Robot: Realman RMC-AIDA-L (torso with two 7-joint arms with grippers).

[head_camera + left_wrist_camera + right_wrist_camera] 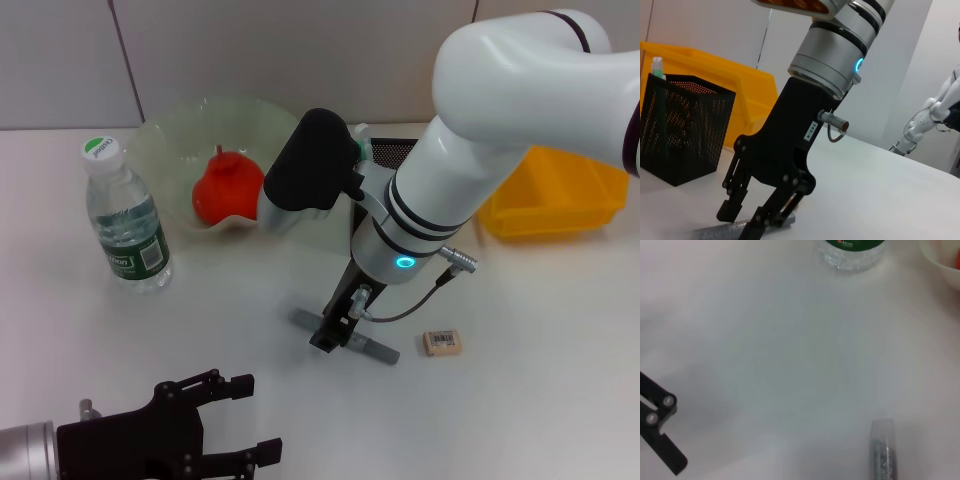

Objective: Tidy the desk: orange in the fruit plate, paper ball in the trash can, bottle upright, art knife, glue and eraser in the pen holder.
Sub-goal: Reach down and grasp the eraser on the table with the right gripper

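Note:
My right gripper (330, 336) is down at the table over the grey art knife (377, 349), its fingers closed on the knife (715, 232), which lies flat. The beige eraser (442, 342) lies just right of it. The orange (228, 190) sits in the pale-green fruit plate (170, 130). At the left, the bottle (125, 222) stands upright. The black mesh pen holder (682, 127) has a white-and-green stick, apparently the glue (657, 67), poking out. The yellow trash can (560, 195) is at the right. The paper ball is out of view.
My left gripper (240, 420) rests open at the near left edge of the table. The right arm's elbow hangs at the upper right of my head view. White table surface stretches around the eraser.

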